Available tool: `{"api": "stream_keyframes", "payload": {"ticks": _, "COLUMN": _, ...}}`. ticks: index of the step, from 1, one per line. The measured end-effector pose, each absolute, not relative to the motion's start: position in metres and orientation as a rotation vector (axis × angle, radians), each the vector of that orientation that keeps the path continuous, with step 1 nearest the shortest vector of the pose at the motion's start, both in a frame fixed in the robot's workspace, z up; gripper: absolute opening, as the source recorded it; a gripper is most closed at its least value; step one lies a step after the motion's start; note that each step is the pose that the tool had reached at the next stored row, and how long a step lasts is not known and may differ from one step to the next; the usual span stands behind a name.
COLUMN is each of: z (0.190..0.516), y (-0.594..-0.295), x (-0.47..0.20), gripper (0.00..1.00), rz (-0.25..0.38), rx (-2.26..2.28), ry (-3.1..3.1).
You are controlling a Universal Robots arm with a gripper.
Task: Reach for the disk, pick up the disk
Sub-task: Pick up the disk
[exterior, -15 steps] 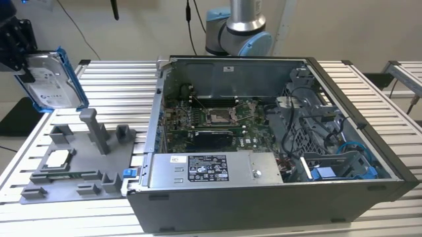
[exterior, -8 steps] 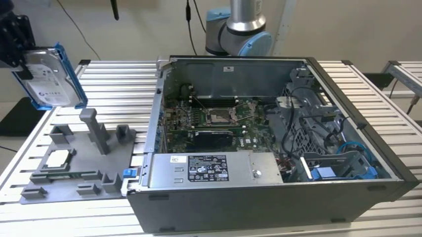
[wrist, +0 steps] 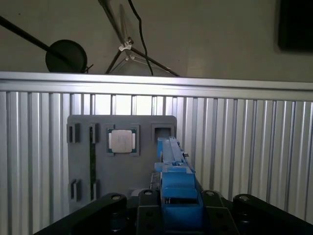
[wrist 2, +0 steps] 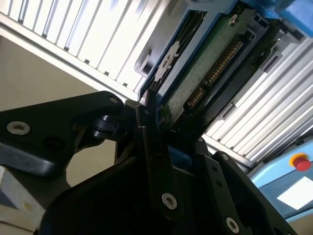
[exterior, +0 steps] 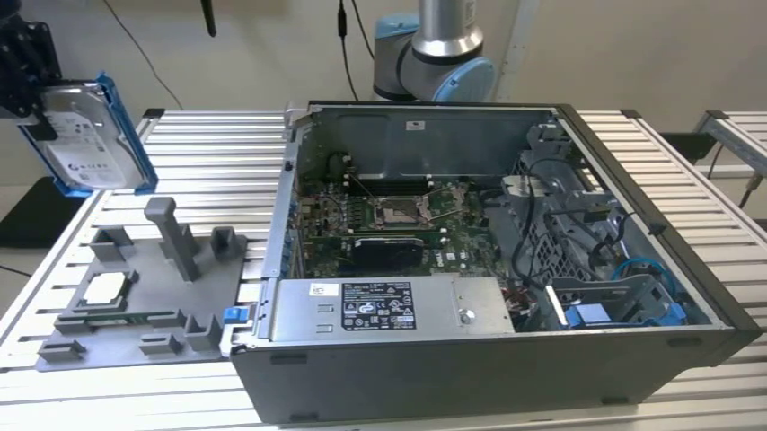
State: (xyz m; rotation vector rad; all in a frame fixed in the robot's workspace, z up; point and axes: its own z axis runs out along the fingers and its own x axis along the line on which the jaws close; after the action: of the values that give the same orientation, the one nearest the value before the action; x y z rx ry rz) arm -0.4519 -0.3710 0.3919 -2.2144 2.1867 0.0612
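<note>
1. A table (exterior: 215,135) of ribbed aluminium slats stands before a pale wall. An open computer case (exterior: 480,368) sits on it towards the exterior view's right.
2. Beside the case, on the exterior view's left, lies a grey holder tray (exterior: 150,283) with a small square chip (exterior: 106,289) seated in it. The first wrist view looks down on the same tray (wrist: 122,171) and chip (wrist: 121,141).
3. The disk (exterior: 84,135) is off the table, up in the air at the exterior view's far left. It is above the table's edge and well clear of the tray, standing on edge and a little tilted.
4. The claw (exterior: 34,103) is closed on the disk. Its black fingers clamp the upper end, and the rest of the disk hangs below them (label face turned to the exterior camera).
5. In the first wrist view the disk's (wrist: 177,183) blue frame runs out edge-on from the claw (wrist: 178,210).
6. In the second wrist view the claw (wrist 2: 156,142) presses against the disk's (wrist 2: 195,78) green circuit-board side, where a row of connector contacts shows.
7. The disk's white label carries dark print and a round mark, too small to read.
8. A grey box (exterior: 480,310) at the front of the case bears a white sticker (exterior: 359,305), also too small to read.
</note>
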Motion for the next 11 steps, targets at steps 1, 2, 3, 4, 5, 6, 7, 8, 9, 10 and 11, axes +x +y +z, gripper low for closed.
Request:
{"api": "stream_keyframes", "payload": {"ticks": 1, "z": 0.393, "y": -0.371, "x": -0.452, "gripper": 0.00, "rz": 0.061, "rx": -2.214, "ry": 2.187}}
{"api": "stream_keyframes", "payload": {"ticks": 2, "z": 0.393, "y": -0.371, "x": -0.452, "gripper": 0.00, "rz": 0.061, "rx": -2.214, "ry": 2.187}}
{"api": "stream_keyframes", "payload": {"ticks": 3, "z": 0.394, "y": -0.371, "x": -0.452, "gripper": 0.00, "rz": 0.061, "rx": -2.214, "ry": 2.187}}
{"api": "stream_keyframes", "payload": {"ticks": 4, "z": 0.394, "y": -0.371, "x": -0.452, "gripper": 0.00, "rz": 0.061, "rx": -2.214, "ry": 2.187}}
{"api": "stream_keyframes", "payload": {"ticks": 5, "z": 0.395, "y": -0.371, "x": -0.452, "gripper": 0.00, "rz": 0.061, "rx": -2.214, "ry": 2.187}}
{"api": "stream_keyframes", "payload": {"ticks": 6, "z": 0.397, "y": -0.371, "x": -0.452, "gripper": 0.00, "rz": 0.061, "rx": -2.214, "ry": 2.187}}
{"api": "stream_keyframes", "payload": {"ticks": 7, "z": 0.398, "y": -0.371, "x": -0.452, "gripper": 0.00, "rz": 0.061, "rx": -2.214, "ry": 2.187}}
{"api": "stream_keyframes", "payload": {"ticks": 8, "z": 0.400, "y": -0.371, "x": -0.452, "gripper": 0.00, "rz": 0.061, "rx": -2.214, "ry": 2.187}}
{"api": "stream_keyframes", "payload": {"ticks": 9, "z": 0.401, "y": -0.371, "x": -0.452, "gripper": 0.00, "rz": 0.061, "rx": -2.214, "ry": 2.187}}
{"api": "stream_keyframes", "payload": {"ticks": 10, "z": 0.402, "y": -0.371, "x": -0.452, "gripper": 0.00, "rz": 0.061, "rx": -2.214, "ry": 2.187}}
{"api": "stream_keyframes", "payload": {"ticks": 11, "z": 0.403, "y": -0.371, "x": -0.452, "gripper": 0.00, "rz": 0.061, "rx": -2.214, "ry": 2.187}}
